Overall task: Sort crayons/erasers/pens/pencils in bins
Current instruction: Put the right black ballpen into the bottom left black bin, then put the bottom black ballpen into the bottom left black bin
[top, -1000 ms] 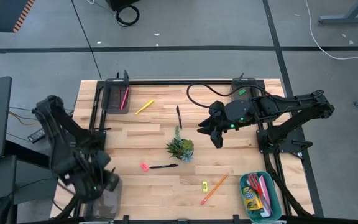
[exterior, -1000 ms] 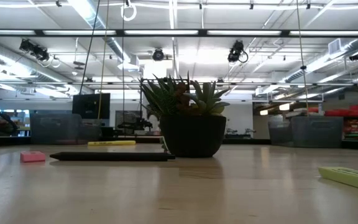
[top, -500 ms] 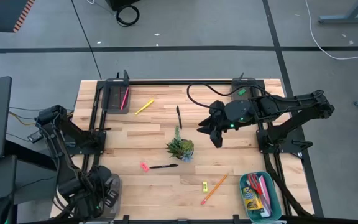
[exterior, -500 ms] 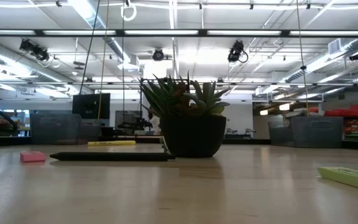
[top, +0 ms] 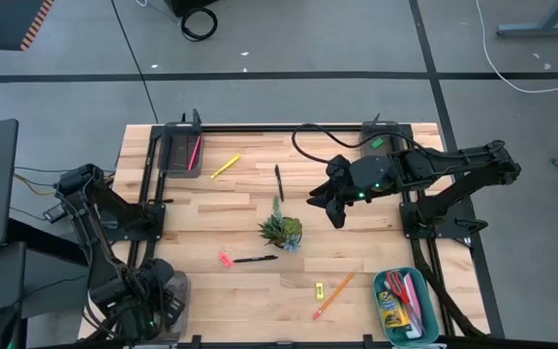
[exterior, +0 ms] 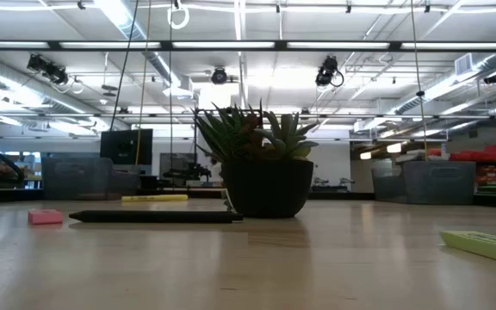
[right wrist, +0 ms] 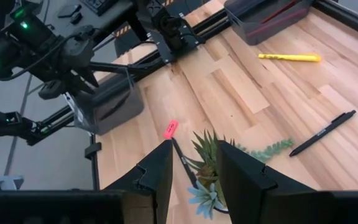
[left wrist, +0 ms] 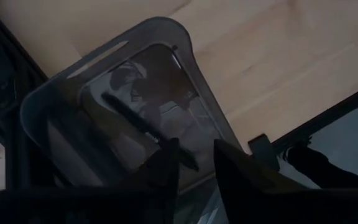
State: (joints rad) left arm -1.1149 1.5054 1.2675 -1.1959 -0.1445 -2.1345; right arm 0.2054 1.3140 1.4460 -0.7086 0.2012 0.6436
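My left gripper [top: 151, 299] is open over the translucent grey bin [top: 170, 301] at the table's near left corner. A black pen [left wrist: 143, 129] lies in that bin, one end just in front of my fingertips [left wrist: 194, 163]. My right gripper [top: 335, 211] is open and empty above the table, to the far right of the plant. On the table lie a second black pen [top: 256, 259], a third black pen [top: 279, 181], a pink eraser [top: 225, 260], a yellow eraser [top: 319, 289], an orange pencil [top: 335, 295] and a yellow stick [top: 225, 167].
A potted green plant [top: 281, 230] stands mid-table. A dark grey bin [top: 182, 152] at the far left holds a pink pencil. A teal bin [top: 405, 306] at the near right holds the crayon box and red-handled scissors. Black frame rails run along both sides of the table.
My left gripper has gone toward the table's near edge and down over the translucent grey bin, with the arm folding low, and is still moving. My right arm has not moved.
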